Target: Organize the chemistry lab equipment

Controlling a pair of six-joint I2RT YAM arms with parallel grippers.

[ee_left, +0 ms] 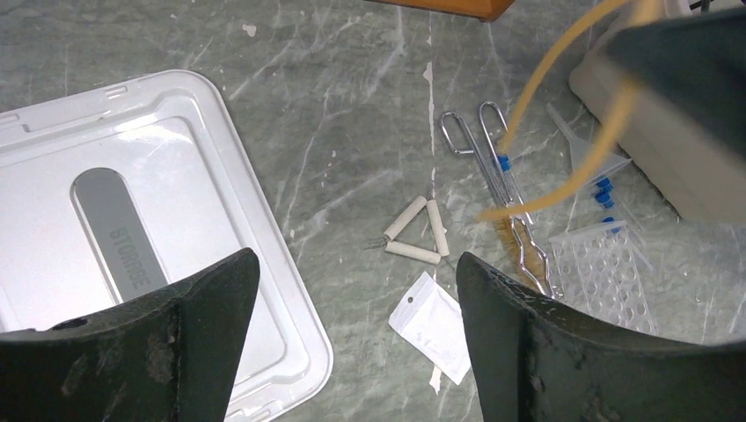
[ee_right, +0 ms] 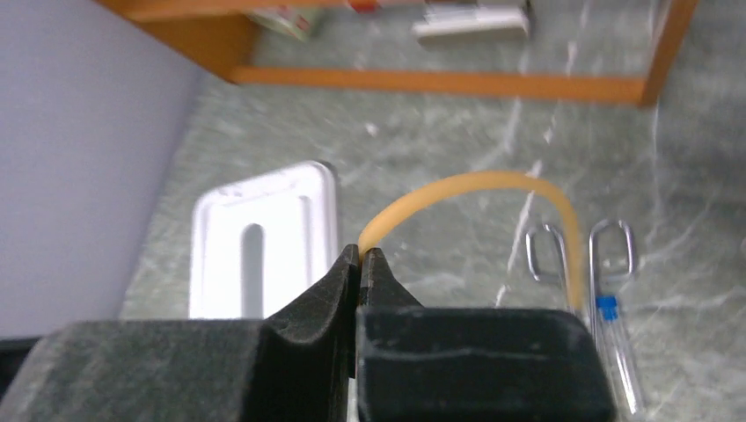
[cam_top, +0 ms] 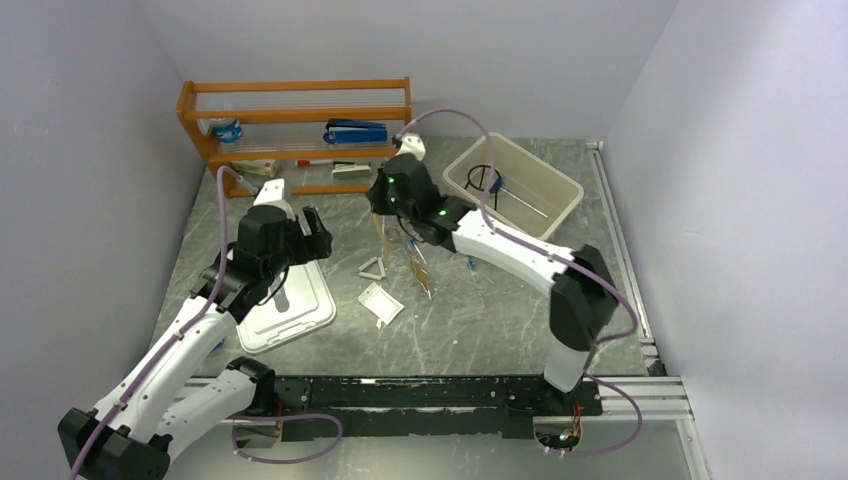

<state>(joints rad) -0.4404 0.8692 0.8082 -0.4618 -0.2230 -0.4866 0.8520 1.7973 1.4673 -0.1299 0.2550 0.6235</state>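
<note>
My right gripper [ee_right: 362,255] is shut on a part between the ends of the amber rubber tubing [ee_right: 475,183], which arcs up and hangs over the metal tongs [ee_right: 572,255]. In the top view that gripper [cam_top: 385,212] is above the table's middle, with the tubing [cam_top: 381,235] dangling from it. My left gripper [ee_left: 356,343] is open and empty, hovering near the right edge of the white storage lid. Blue-capped tubes [ee_left: 603,189] and the clear rack [ee_left: 607,272] lie to the right of the tongs [ee_left: 493,167]. A black wire ring [cam_top: 482,178] lies in the beige bin [cam_top: 560,205].
A white storage lid [cam_top: 285,310] lies flat at the left, under my left arm. The orange shelf [cam_top: 300,90] with a blue stapler [cam_top: 355,131] stands at the back left. Grey walls close in on the left, back and right.
</note>
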